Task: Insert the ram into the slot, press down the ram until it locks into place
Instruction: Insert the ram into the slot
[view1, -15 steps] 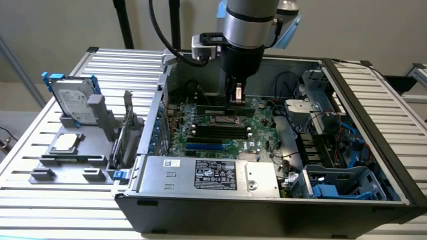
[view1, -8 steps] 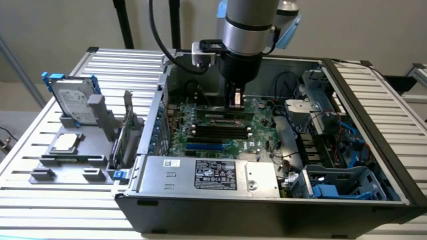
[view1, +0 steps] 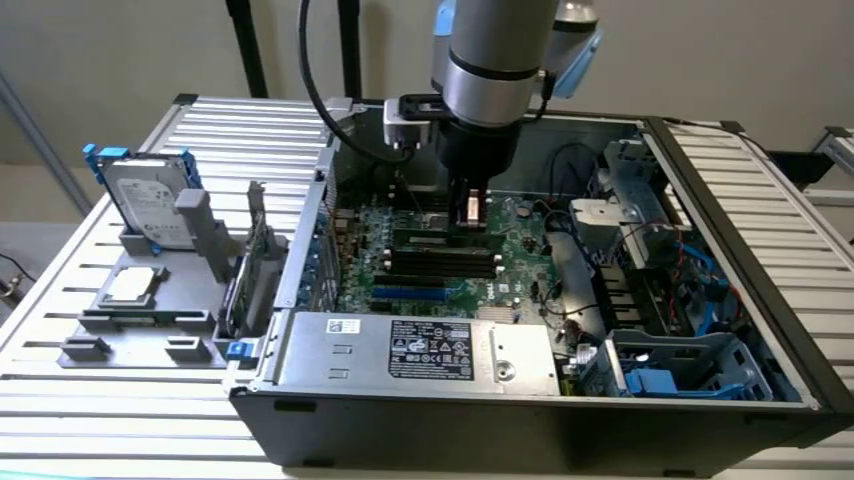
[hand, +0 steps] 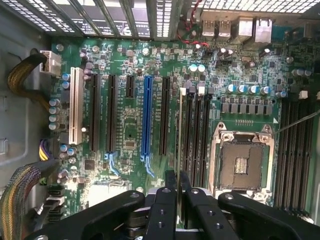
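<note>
The gripper (hand: 178, 182) is clamped on the ram (hand: 179, 130), which shows edge-on as a thin line over the slot (hand: 188, 142), the black socket of its bank lying farthest from the CPU socket (hand: 241, 165). Whether its edge has entered the groove I cannot tell. The main risk, I judge, is a small offset or tilt: the ram hangs right at the slot's outer wall, so a push could land on plastic, bend the stick or flex the motherboard (hand: 125, 135). The sibling sockets (hand: 206, 142) lie just beside, towards the CPU socket, so it could seat in the wrong one. If the end clips (hand: 191, 90) are shut, they would block it. Capacitors (hand: 245, 89) stand near the CPU socket and the blue slot (hand: 146, 115) lies beyond the ram; neither crowds the gripper.
</note>
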